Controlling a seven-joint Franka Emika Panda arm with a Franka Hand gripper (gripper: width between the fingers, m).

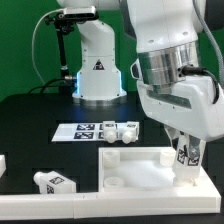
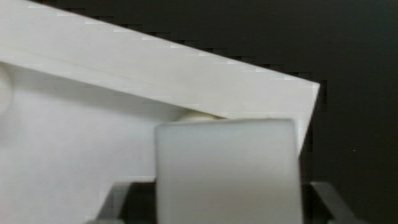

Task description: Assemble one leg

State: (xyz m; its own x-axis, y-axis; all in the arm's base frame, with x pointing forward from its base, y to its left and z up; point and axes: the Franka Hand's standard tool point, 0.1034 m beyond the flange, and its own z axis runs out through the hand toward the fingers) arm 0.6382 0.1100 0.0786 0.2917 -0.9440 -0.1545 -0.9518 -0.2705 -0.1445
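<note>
1. Dark two-finger end effector [image 1: 186,160] of the white robot arm [image 1: 175,70] points down and pinches the leg [image 1: 186,152], a small chunky white plastic block with a black-and-white square tag on its visible face.
2. In the wrist view the same end effector [image 2: 222,205] shows a dark finger [image 2: 135,203] on each side of the leg [image 2: 222,160], pressed against its sides.
3. The leg is upright over one corner of the large flat white square panel with a raised rim [image 1: 135,172]. This is the panel corner nearest the desk's front edge on the exterior view's right.
4. I cannot tell whether the bottom of the leg touches the panel or hangs just above it.
5. The wrist view shows the panel's rim [image 2: 160,70] running at a slant just beside the leg, with the black desk [image 2: 356,60] beyond it.
6. The panel lies flat along the front edge of the black desk [image 1: 40,125].
7. The thin flat white marker board [image 1: 82,130] lies near the middle of the desk, behind the panel.
8. Two more tagged white blocks [image 1: 109,130] [image 1: 128,129] stand on the marker board, at its end on the exterior view's right.
9. Another tagged white block [image 1: 52,182] lies near the desk's front corner on the exterior view's left, well apart from the panel.
</note>
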